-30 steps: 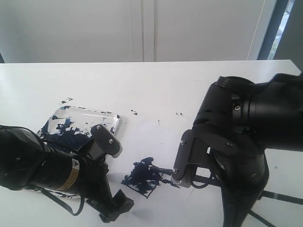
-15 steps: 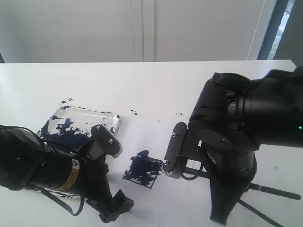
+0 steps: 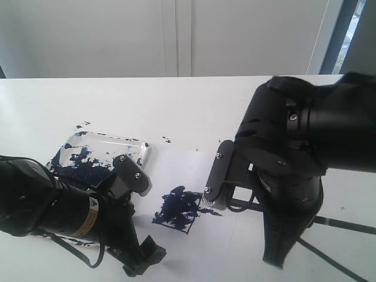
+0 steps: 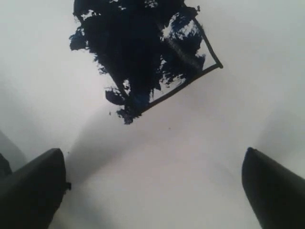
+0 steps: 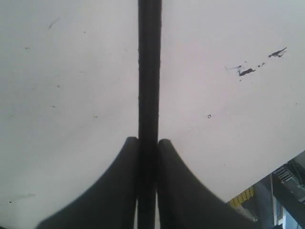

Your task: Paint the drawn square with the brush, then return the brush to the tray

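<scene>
Your white table [image 3: 117, 100] carries the paint-smeared tray [image 3: 111, 145] at the left, well apart from the right gripper [image 5: 147, 141]. That gripper is clamped on the brush [image 5: 149, 71], just beside the part-painted square [image 4: 147, 57]. Your left gripper [image 4: 152, 152] hangs over the table, jaws wide apart.

Brush [image 5: 149, 71]: we count one
Tray [image 3: 108, 139]: one
Drawn square [image 4: 143, 52]: one (partly painted)
Grippers: two, left gripper [image 4: 152, 191] and right gripper [image 5: 148, 140]

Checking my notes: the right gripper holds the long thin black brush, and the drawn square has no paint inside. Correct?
No: the right gripper holds the brush, but the left wrist view shows the drawn square mostly filled with dark blue paint.
</scene>
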Robot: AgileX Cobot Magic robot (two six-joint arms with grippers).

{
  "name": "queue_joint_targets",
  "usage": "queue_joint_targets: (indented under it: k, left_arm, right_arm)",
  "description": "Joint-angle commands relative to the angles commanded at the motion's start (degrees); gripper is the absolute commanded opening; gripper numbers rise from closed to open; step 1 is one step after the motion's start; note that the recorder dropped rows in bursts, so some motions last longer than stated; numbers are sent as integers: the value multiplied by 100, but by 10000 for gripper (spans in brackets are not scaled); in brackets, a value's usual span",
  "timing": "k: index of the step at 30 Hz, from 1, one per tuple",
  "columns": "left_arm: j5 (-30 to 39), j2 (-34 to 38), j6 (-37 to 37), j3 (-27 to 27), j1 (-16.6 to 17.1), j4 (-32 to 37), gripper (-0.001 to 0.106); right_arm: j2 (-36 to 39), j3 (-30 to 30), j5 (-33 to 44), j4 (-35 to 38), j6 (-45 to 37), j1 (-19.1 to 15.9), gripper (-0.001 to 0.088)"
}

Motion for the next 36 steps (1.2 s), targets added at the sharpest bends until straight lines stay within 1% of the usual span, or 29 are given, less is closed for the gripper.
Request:
queue_joint_targets:
  k: [2, 7, 16, 31, 36]
  left_arm:
    - [0, 0, 0, 0, 0, 0, 1005]
    - [0, 0, 0, 0, 0, 0, 1005]
    - [-11, 0, 0, 0, 0, 0, 1005]
    - [-23, 0, 0, 0, 0, 0, 1005]
    - [-23, 0, 0, 0, 0, 0, 1005]
  right_arm:
    - [-147, -13, 0, 45, 0, 0, 0]
    - [-327, -3, 0, 624, -173, 0, 0]
    - [-48, 228, 0, 599, -185, 0, 0]
    - [-10, 228, 0, 516, -185, 0, 0]
    - [-10, 228, 0, 981, -394, 0, 0]
